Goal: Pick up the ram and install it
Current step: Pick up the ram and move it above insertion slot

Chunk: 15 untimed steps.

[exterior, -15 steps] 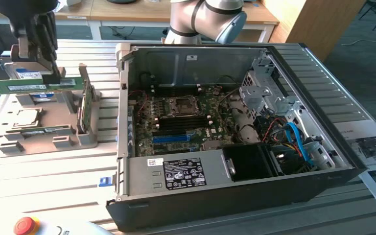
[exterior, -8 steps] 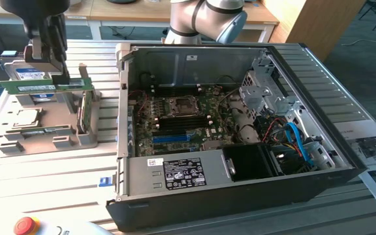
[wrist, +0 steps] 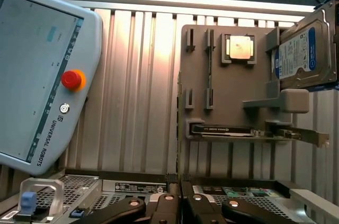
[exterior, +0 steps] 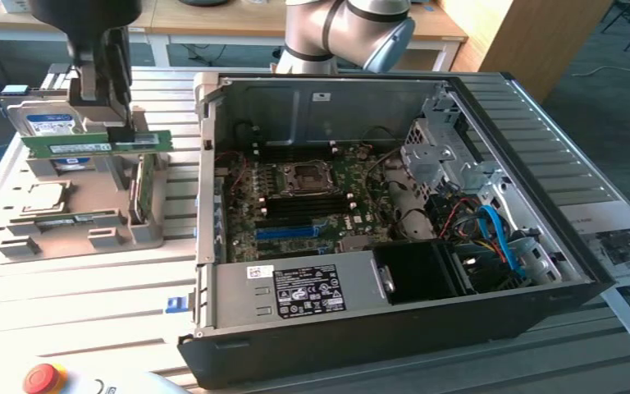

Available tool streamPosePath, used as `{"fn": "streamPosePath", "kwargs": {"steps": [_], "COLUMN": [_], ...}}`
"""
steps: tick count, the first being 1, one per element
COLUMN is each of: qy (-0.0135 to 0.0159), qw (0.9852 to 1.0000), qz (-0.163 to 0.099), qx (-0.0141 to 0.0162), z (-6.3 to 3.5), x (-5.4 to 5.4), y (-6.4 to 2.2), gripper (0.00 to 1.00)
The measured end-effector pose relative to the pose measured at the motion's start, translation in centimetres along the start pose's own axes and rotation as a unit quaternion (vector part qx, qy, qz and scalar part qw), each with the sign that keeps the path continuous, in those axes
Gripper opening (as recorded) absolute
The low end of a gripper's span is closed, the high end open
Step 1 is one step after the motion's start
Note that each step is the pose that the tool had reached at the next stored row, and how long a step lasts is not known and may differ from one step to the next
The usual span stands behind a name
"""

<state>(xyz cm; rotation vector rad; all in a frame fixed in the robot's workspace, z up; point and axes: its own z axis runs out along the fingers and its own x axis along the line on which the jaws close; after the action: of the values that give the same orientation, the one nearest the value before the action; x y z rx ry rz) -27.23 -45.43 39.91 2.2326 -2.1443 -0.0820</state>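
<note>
Ram, meaning the long thin green circuit-board stick with a pale label (exterior: 75, 146), is up off the desk and pinched in the dark end effector (exterior: 124, 138), so we'd call that a narrow clamp on the ram itself. It hangs level, long side flat, just above the grey plastic parts holder (exterior: 129, 234) on the exterior view's left, right in front of the silver hard drive with a blue label (exterior: 52, 123). A square metal processor chip (exterior: 43, 197) sits in the holder below it. We see the ram well apart from the open black computer case (exterior: 403, 345), where the green motherboard (exterior: 337, 201) and its long blue plastic slot strip (exterior: 293, 232) lie bare. Both holder and case rest on the slatted aluminium desk (exterior: 75, 283). From the wrist view we get the pale grey teach pendant (wrist: 32, 49) with its red button (wrist: 72, 79), lying beside the holder.
</note>
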Motion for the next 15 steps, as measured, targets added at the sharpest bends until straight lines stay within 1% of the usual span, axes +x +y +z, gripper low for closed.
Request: {"fn": "streamPosePath", "kwargs": {"steps": [11,15], "qy": [0.0,-0.0001], "qw": [1.0,1.0], "qz": [0.0,0.0], "qx": [-0.0007,-0.0012], "z": [-0.18,-0.24], "x": [0.4,0.6], "y": [-2.42,-3.43], "gripper": [0.12,0.12]}}
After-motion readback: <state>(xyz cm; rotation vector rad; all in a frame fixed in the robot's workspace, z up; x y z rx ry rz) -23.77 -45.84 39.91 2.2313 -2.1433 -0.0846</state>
